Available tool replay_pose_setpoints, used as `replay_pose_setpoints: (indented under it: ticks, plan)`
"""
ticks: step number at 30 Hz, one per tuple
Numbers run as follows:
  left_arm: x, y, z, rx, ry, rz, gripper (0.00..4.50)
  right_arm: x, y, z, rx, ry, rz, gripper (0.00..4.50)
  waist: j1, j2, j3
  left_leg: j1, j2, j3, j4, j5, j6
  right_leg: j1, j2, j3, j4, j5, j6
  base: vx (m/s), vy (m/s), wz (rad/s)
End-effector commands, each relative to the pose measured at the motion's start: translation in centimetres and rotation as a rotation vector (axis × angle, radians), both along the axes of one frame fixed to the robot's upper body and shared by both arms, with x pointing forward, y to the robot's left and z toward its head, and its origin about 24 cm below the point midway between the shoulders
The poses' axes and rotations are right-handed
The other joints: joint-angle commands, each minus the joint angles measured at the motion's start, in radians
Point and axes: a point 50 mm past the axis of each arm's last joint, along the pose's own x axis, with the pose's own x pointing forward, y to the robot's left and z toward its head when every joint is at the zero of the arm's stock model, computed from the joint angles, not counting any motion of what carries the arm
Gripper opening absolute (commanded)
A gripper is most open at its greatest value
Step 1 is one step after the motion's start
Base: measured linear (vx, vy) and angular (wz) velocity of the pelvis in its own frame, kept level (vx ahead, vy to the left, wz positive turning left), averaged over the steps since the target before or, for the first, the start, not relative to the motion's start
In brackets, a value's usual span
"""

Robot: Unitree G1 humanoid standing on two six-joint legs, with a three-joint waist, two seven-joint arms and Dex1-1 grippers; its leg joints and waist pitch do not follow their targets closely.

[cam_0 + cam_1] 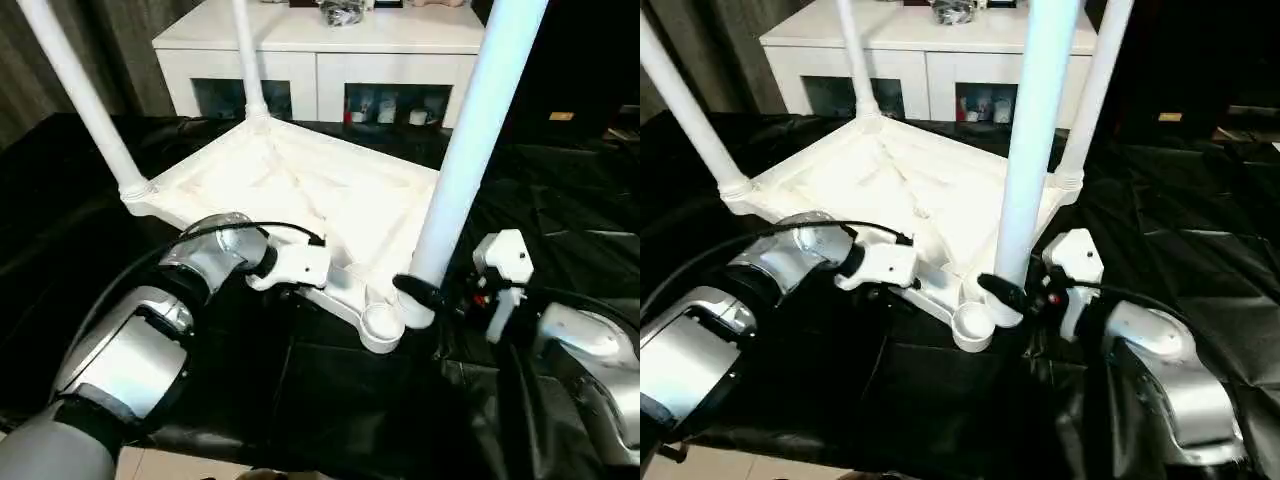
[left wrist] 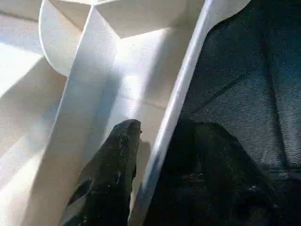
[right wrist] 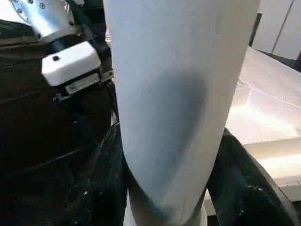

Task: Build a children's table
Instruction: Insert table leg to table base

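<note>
- Right gripper (image 1: 420, 297) clamps the fourth leg (image 1: 470, 150) near its foot, holding it upright beside the empty corner socket (image 1: 381, 322).
- Left gripper (image 2: 155, 155) straddles the upturned tabletop (image 1: 300, 190) rim (image 2: 174, 108), apparently steadying it; three legs are seated beyond.

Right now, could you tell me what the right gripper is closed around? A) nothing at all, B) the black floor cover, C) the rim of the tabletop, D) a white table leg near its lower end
D: the right gripper has its black fingers on either side of the white table leg, just above the empty corner socket of the upturned tabletop.
</note>
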Motion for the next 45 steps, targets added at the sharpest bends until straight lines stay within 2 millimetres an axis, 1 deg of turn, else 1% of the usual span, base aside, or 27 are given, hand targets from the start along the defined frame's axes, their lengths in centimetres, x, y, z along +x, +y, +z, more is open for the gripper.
replay_pose_setpoints:
  ticks: [1, 2, 5, 7, 10, 13, 16, 20, 22, 24, 27, 28, 30, 31, 32, 33, 34, 35, 36, 37, 39, 40, 41, 42, 43, 44, 45]
  plan:
    - [0.3, 0.0, 0.6, 0.047, -0.032, -0.024, 1.94, -0.3, 0.5, 0.4, 0.000, -0.010, 0.030, 1.84, 0.000, -0.004, -0.066, 0.036, 0.066, -0.030, -0.078, -0.279, 0.040, 0.034, -0.070, 0.026, -0.079, -0.029, -0.289, 0.000, 0.000, 0.00]
    - [0.3, 0.1, 0.5, 0.057, -0.030, -0.028, 1.88, -0.4, 0.4, 0.3, -0.003, -0.010, 0.025, 1.84, 0.000, 0.005, -0.067, 0.036, 0.065, -0.031, -0.078, -0.282, 0.037, 0.033, -0.070, 0.026, -0.079, -0.033, -0.288, 0.000, 0.000, 0.00]
    - [0.3, 0.1, 0.4, 0.081, -0.026, -0.037, 1.57, -0.5, 0.3, 0.4, -0.001, -0.012, 0.012, 1.84, -0.004, 0.002, -0.064, 0.036, 0.065, -0.031, -0.081, -0.306, 0.030, 0.034, -0.070, 0.026, -0.082, -0.057, -0.288, 0.000, 0.000, 0.00]
    - [0.3, 0.1, 0.4, 0.091, -0.011, -0.040, 1.44, -0.5, 0.3, 0.5, -0.001, -0.013, 0.008, 1.84, -0.004, 0.007, -0.065, 0.034, 0.064, -0.030, -0.079, -0.292, 0.035, 0.034, -0.071, 0.026, -0.083, -0.066, -0.286, 0.000, 0.000, 0.00]
    - [0.2, 0.4, 0.0, 0.139, 0.008, -0.042, 1.12, -0.5, 0.3, 0.4, -0.003, -0.012, 0.010, 1.84, -0.006, 0.004, -0.066, 0.032, 0.065, -0.030, -0.079, -0.266, 0.046, 0.034, -0.071, 0.026, -0.082, -0.042, -0.287, 0.000, 0.000, 0.00]
    - [0.0, 0.7, -0.6, 0.170, 0.020, -0.036, 0.80, -0.5, 0.4, 0.3, 0.000, -0.011, 0.013, 1.84, -0.009, 0.007, -0.067, 0.031, 0.065, -0.031, -0.078, -0.254, 0.058, 0.035, -0.071, 0.024, -0.080, -0.023, -0.290, 0.000, 0.000, 0.00]
    - [-0.1, 0.8, -1.0, 0.175, 0.033, -0.015, 0.60, -0.4, 0.6, 0.4, 0.005, -0.012, 0.015, 1.84, -0.013, 0.003, -0.066, 0.031, 0.065, -0.029, -0.079, -0.252, 0.071, 0.035, -0.072, 0.023, -0.083, -0.031, -0.293, 0.000, 0.000, 0.00]
    - [-0.6, 1.4, -2.0, 0.194, 0.103, 0.017, 0.41, -0.3, 0.7, 0.3, 0.007, -0.014, 0.012, 1.84, -0.015, 0.004, -0.065, 0.030, 0.065, -0.030, -0.081, -0.251, 0.074, 0.035, -0.073, 0.022, -0.085, -0.059, -0.288, 0.000, 0.000, 0.00]
    - [-0.8, 1.6, -2.3, 0.198, 0.125, 0.026, 0.36, -0.2, 0.7, 0.3, 0.008, -0.017, 0.008, 1.84, -0.017, -0.001, -0.066, 0.029, 0.064, -0.029, -0.081, -0.247, 0.077, 0.036, -0.073, 0.022, -0.085, -0.057, -0.285, 0.000, 0.000, 0.00]
    - [-1.0, 1.7, -2.6, 0.189, 0.149, 0.044, 0.28, -0.1, 0.6, 0.4, 0.010, -0.022, 0.000, 1.84, -0.017, 0.001, -0.066, 0.028, 0.065, -0.030, -0.081, -0.238, 0.080, 0.037, -0.074, 0.022, -0.084, -0.054, -0.285, 0.000, 0.000, 0.00]
    - [-1.4, 2.1, -3.6, 0.087, 0.250, 0.175, 0.19, 0.6, 0.0, 0.7, 0.025, -0.049, -0.064, 1.84, -0.019, -0.006, -0.066, 0.027, 0.063, -0.027, -0.079, -0.217, 0.095, 0.037, -0.074, 0.021, -0.084, -0.049, -0.287, 0.000, 0.000, 0.00]
    - [-1.7, 2.2, -3.9, 0.042, 0.279, 0.217, 0.19, 0.9, -0.1, 0.8, 0.031, -0.059, -0.088, 1.84, -0.021, -0.001, -0.065, 0.025, 0.060, -0.027, -0.080, -0.205, 0.099, 0.036, -0.074, 0.019, -0.085, -0.059, -0.288, 0.000, 0.000, 0.00]
    - [-2.0, 2.6, -4.5, -0.009, 0.301, 0.285, 0.17, 1.1, -0.3, 0.9, 0.039, -0.063, -0.102, 1.84, -0.021, -0.010, -0.063, 0.031, 0.059, -0.024, -0.079, -0.231, 0.101, 0.033, -0.073, 0.020, -0.092, -0.113, -0.279, 0.000, 0.000, 0.00]
    - [-2.1, 2.8, -4.8, -0.028, 0.310, 0.310, 0.16, 1.2, -0.3, 0.9, 0.042, -0.064, -0.106, 1.84, -0.021, -0.013, -0.058, 0.029, 0.056, -0.022, -0.080, -0.244, 0.100, 0.035, -0.075, 0.019, -0.095, -0.183, -0.268, 0.000, 0.000, 0.00]
    - [-2.2, 2.9, -5.0, -0.042, 0.313, 0.334, 0.16, 1.2, -0.3, 0.9, 0.043, -0.063, -0.108, 1.84, -0.022, -0.010, -0.057, 0.028, 0.055, -0.023, -0.083, -0.258, 0.088, 0.034, -0.077, 0.018, -0.101, -0.265, -0.243, 0.000, 0.000, 0.00]
    - [-2.4, 3.2, -5.2, -0.057, 0.307, 0.364, 0.16, 1.3, -0.3, 0.9, 0.044, -0.063, -0.108, 1.84, -0.023, -0.015, -0.056, 0.028, 0.056, -0.024, -0.086, -0.278, 0.078, 0.033, -0.076, 0.016, -0.106, -0.324, -0.219, 0.000, 0.000, 0.00]
    - [-2.6, 3.6, -5.5, -0.071, 0.299, 0.401, 0.16, 1.3, -0.3, 0.8, 0.043, -0.064, -0.111, 1.84, -0.024, -0.020, -0.056, 0.028, 0.059, -0.026, -0.090, -0.286, 0.073, 0.032, -0.076, 0.015, -0.105, -0.341, -0.211, 0.000, 0.000, 0.00]
    - [-2.7, 3.8, -5.6, -0.080, 0.295, 0.424, 0.16, 1.4, -0.2, 0.8, 0.043, -0.064, -0.113, 1.84, -0.029, -0.015, -0.053, 0.025, 0.058, -0.029, -0.095, -0.310, 0.064, 0.028, -0.074, 0.012, -0.106, -0.383, -0.193, 0.000, 0.000, 0.00]
    - [-2.9, 4.0, -5.7, -0.096, 0.290, 0.452, 0.15, 1.5, -0.2, 0.8, 0.046, -0.063, -0.113, 1.84, -0.031, -0.012, -0.052, 0.028, 0.059, -0.029, -0.097, -0.324, 0.059, 0.026, -0.074, 0.013, -0.107, -0.397, -0.189, 0.000, 0.000, 0.00]
    - [-3.0, 4.2, -5.7, -0.108, 0.287, 0.471, 0.15, 1.5, -0.1, 0.8, 0.049, -0.062, -0.112, 1.84, -0.040, -0.022, -0.051, 0.027, 0.059, -0.031, -0.100, -0.359, 0.045, 0.022, -0.074, 0.014, -0.113, -0.434, -0.174, 0.000, 0.000, 0.00]
    - [-3.4, 4.5, -5.4, -0.171, 0.249, 0.543, 0.15, 1.7, 0.1, 0.7, 0.059, -0.055, -0.112, 1.84, -0.050, -0.017, -0.048, 0.027, 0.061, -0.036, -0.106, -0.401, 0.026, 0.019, -0.073, 0.014, -0.111, -0.447, -0.172, 0.000, 0.000, 0.00]
    - [-3.4, 4.5, -5.4, -0.171, 0.249, 0.543, 0.15, 1.7, 0.1, 0.7, 0.059, -0.055, -0.112, 1.84, -0.058, -0.023, -0.049, 0.023, 0.059, -0.040, -0.107, -0.416, 0.018, 0.021, -0.075, 0.012, -0.111, -0.470, -0.160, 0.000, 0.000, 0.00]
    - [-3.5, 4.6, -5.3, -0.184, 0.240, 0.554, 0.14, 1.7, 0.1, 0.7, 0.064, -0.051, -0.115, 1.84, -0.063, -0.019, -0.049, 0.029, 0.058, -0.040, -0.107, -0.447, 0.005, 0.012, -0.073, 0.014, -0.117, -0.501, -0.147, 0.000, 0.000, 0.00]
    - [-3.8, 4.6, -5.0, -0.206, 0.213, 0.561, 0.13, 1.9, 0.2, 0.6, 0.074, -0.040, -0.122, 1.84, -0.066, -0.033, -0.050, 0.028, 0.058, -0.040, -0.107, -0.451, 0.002, 0.012, -0.073, 0.015, -0.120, -0.498, -0.143, 0.000, 0.000, 0.00]
    - [-4.1, 4.4, -4.7, -0.230, 0.176, 0.539, 0.12, 2.1, 0.2, 0.4, 0.086, -0.018, -0.134, 1.84, -0.072, -0.031, -0.050, 0.014, 0.059, -0.046, -0.113, -0.425, 0.004, 0.020, -0.073, 0.014, -0.111, -0.452, -0.141, -0.024, 0.012, -0.23]
    - [-4.4, 4.3, -4.4, -0.249, 0.147, 0.524, 0.07, 2.2, 0.3, 0.3, 0.096, 0.000, -0.143, 1.84, -0.079, -0.040, -0.047, 0.009, 0.057, -0.047, -0.118, -0.444, 0.003, 0.016, -0.067, 0.008, -0.115, -0.466, -0.131, -0.024, 0.012, -0.23]
    - [-4.7, 4.1, -4.2, -0.260, 0.134, 0.520, 0.03, 2.4, 0.3, 0.0, 0.099, 0.024, -0.159, 1.84, -0.075, -0.032, -0.051, 0.016, 0.059, -0.050, -0.117, -0.459, -0.005, 0.014, -0.071, 0.008, -0.112, -0.467, -0.133, -0.033, 0.013, -0.23]
